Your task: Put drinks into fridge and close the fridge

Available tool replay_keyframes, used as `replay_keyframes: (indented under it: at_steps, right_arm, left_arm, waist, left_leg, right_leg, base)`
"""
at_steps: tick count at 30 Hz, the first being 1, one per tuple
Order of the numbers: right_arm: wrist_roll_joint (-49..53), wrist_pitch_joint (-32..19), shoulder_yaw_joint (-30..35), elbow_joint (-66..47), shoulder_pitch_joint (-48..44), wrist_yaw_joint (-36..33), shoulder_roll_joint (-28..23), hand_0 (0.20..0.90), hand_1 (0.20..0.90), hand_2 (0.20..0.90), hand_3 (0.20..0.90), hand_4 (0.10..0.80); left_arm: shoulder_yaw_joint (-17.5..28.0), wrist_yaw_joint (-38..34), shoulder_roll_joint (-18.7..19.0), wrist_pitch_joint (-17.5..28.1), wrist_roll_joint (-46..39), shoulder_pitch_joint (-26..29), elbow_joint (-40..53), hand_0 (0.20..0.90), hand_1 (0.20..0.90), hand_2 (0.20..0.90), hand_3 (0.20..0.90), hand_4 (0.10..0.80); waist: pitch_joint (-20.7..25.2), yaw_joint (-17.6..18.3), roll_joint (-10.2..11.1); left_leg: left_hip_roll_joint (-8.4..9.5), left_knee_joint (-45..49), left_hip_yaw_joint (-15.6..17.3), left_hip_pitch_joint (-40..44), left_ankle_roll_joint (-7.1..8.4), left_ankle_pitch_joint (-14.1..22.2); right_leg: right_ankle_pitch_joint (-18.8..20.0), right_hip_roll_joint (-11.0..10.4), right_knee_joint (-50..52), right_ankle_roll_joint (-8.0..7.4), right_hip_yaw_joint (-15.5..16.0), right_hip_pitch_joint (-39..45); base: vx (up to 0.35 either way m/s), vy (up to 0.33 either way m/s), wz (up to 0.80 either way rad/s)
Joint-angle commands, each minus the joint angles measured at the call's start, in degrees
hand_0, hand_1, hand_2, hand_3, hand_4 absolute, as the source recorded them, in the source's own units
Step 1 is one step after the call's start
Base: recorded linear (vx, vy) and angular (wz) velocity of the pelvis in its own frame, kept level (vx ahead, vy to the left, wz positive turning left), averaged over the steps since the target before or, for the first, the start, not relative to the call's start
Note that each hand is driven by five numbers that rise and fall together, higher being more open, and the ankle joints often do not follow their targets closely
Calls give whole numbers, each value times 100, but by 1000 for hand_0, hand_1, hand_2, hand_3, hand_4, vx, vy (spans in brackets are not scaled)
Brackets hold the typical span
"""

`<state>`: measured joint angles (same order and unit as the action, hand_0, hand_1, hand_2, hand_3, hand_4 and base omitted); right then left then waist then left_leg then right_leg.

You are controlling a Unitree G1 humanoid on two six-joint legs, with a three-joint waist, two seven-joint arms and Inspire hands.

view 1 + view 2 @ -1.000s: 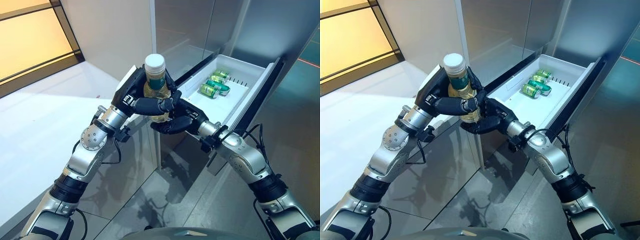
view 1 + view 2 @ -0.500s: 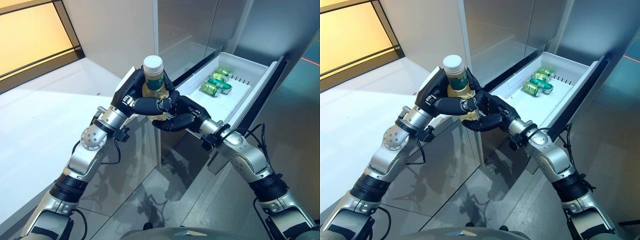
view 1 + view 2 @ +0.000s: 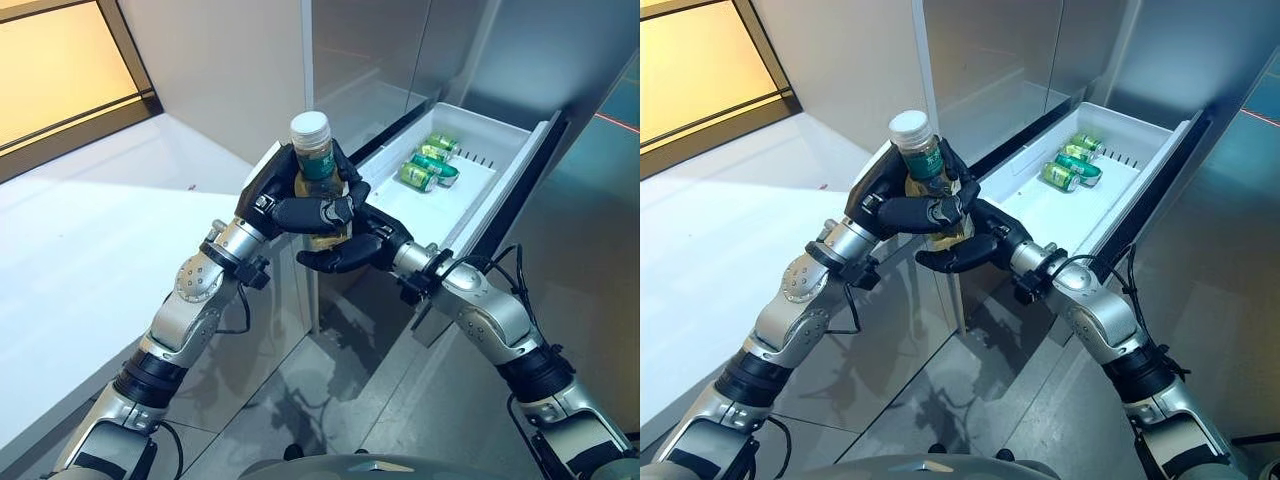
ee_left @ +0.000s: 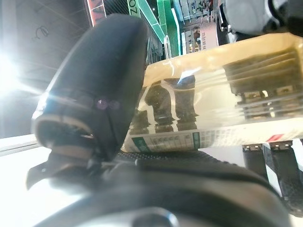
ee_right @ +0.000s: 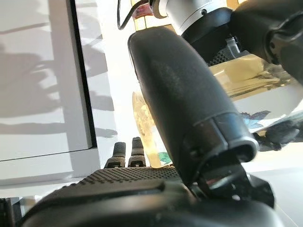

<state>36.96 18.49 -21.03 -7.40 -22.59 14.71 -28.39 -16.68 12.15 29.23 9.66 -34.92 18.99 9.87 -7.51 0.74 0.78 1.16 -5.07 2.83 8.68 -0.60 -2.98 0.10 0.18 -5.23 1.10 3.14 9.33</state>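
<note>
Left eye view showed the left hand (image 3: pixel 290 195) clenched round an upright bottle (image 3: pixel 316 170) with a white cap (image 3: pixel 309 125) and a green label, filled with pale yellow liquid; fingers and thumb wrapped the body of the bottle just under the neck. The right hand (image 3: pixel 345 252) sat directly under and against the lower part of the same bottle, palm up, fingers spread open by its base. Both hands thus met on the bottle, held in the air in front of the near corner of the open fridge drawer (image 3: pixel 500 195), not yet over its tray. The drawer was pulled out from the steel-fronted fridge (image 3: pixel 380 50); its white interior carried four green cans (image 3: pixel 428 165) lying on their sides close together toward the far end, well apart from the bottle. Left wrist view confirmed the grasp: the thumb (image 4: pixel 94 90) pressed against the clear wall of the bottle (image 4: pixel 218 94), liquid and label edge visible past it. Right wrist view showed the thumb (image 5: pixel 184 104) raised alongside the bottle (image 5: pixel 147 137), with the left hand's wrist above it. A white surface (image 3: pixel 70 260) lay to the robot's left, the grey floor (image 3: pixel 330 400) below the arms.
</note>
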Motion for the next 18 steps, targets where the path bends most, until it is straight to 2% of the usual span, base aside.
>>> replay_keyframes:
  at_steps: [1,6,10,11,12,13,14,15,18]
  right_arm:
    - [404,-386,-148,-412,-1046,-33,523,900,900,900,900,800]
    - [426,-473,-71,-525,-1027,-112,481,900,900,900,900,800]
    - [467,-612,-2,-513,-1063,-239,409,900,900,900,900,800]
    - [496,-653,-1,-495,-1068,-275,388,578,578,578,524,424]
    - [513,-663,4,-493,-1069,-318,389,418,418,418,337,237]
    - [518,-673,10,-487,-1078,-342,392,418,418,418,337,237]
    - [536,-693,9,-486,-1088,-406,405,319,319,319,222,122]
    - [507,-733,16,-473,-1087,-454,435,300,300,300,200,100]
    - [499,-793,37,-425,-1093,-571,474,300,300,300,200,100]
  left_arm:
    - [-371,302,-655,751,-811,1159,522,300,300,300,200,100]
    - [-386,470,-654,695,-678,991,676,300,300,300,200,100]
    - [-446,613,-498,555,-622,1005,675,300,300,300,200,100]
    - [-455,680,-480,491,-660,1007,666,300,300,300,200,100]
    - [-482,686,-473,441,-677,1015,675,300,300,300,200,100]
    - [-494,700,-471,429,-684,1019,664,300,300,300,200,100]
    - [-522,766,-488,396,-702,1015,642,300,300,300,200,100]
    - [-562,823,-506,372,-712,1014,620,300,300,300,200,100]
    - [-630,962,-549,303,-776,1002,586,300,300,300,200,100]
  waist:
    - [570,49,136]
    - [561,39,146]
    - [546,25,135]
    - [546,20,132]
    - [551,21,129]
    - [553,22,126]
    - [552,22,121]
    - [546,25,116]
    - [542,23,103]
  left_leg:
    - [136,7,31,-18,-126,425]
    - [139,7,-5,-24,-118,431]
    - [159,7,-48,-21,-133,431]
    - [160,7,-53,-24,-134,432]
    - [164,7,-56,-26,-136,429]
    - [167,7,-59,-27,-138,427]
    - [169,7,-58,-24,-141,427]
    - [172,7,-59,-20,-144,426]
    - [175,7,-58,-15,-150,426]
  right_leg:
    - [200,-200,47,-390,2,-137]
    - [196,-173,65,-383,-14,-159]
    - [191,-169,73,-383,-23,-157]
    - [193,-170,70,-384,-15,-157]
    - [194,-168,71,-382,-20,-160]
    - [195,-167,69,-381,-23,-159]
    - [195,-167,68,-378,-23,-155]
    - [195,-166,69,-376,-26,-151]
    - [196,-163,64,-371,-27,-143]
  base:
    - [0,0,0]
    - [0,0,0]
    - [0,0,0]
    - [0,0,0]
    - [0,0,0]
    - [0,0,0]
    - [0,0,0]
    - [0,0,0]
    - [0,0,0]
